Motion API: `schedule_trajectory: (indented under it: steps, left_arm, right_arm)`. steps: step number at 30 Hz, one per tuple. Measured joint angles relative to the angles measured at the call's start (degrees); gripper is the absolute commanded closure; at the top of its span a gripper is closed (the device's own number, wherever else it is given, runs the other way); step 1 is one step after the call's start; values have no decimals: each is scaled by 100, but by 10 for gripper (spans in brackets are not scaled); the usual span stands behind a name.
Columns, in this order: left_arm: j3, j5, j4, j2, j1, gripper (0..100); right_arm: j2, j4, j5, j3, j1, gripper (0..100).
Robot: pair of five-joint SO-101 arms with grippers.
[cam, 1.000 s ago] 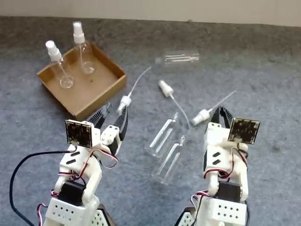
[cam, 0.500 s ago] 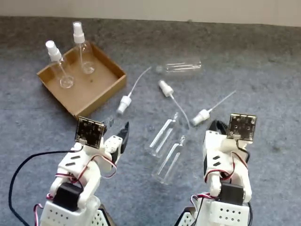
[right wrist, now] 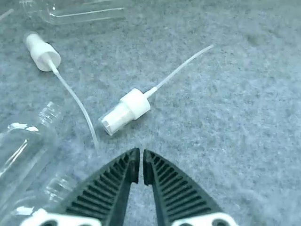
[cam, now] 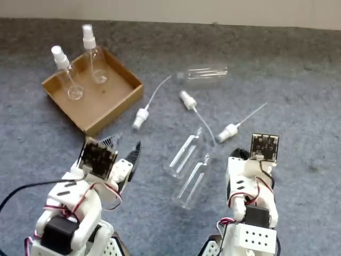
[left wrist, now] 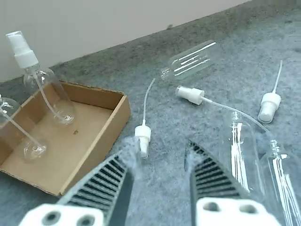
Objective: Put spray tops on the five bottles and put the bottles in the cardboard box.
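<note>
Arms retracted; left gripper (left wrist: pixel 160 154) partly open, right gripper (right wrist: pixel 140 159) all but closed (both empty). Brown cardboard box (cam: pixel 115 119) holds two capped clear plastic bottles (cam: pixel 95 64); three uncapped bottles (cam: pixel 184 152), three white spray tops (cam: pixel 140 117) outside.

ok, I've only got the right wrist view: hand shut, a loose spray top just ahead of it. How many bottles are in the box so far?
Observer: Two bottles, both capped, standing upright in the cardboard box.
Operator: Left hand?
Observer: The left hand is open and empty, raised near the box's near corner.
Operator: Any top within its reach?
Observer: Probably. A third loose spray top lies just ahead of it, beside the box, with its tube pointing away from the arm.
</note>
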Motion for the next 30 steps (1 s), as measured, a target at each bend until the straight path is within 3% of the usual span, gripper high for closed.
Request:
schedule_trajectory:
  steps: [11,22,30]
  left_arm:
    - [-1556,-519,35,3024,343,870]
    - [-3332,-668,888,6084,659,870]
    - [-4949,-677,1820,8062,1380,870]
  right_arm:
    - [0,0,35,44,0,979]
    - [0,0,35,44,0,979]
    - [0,0,35,44,229,979]
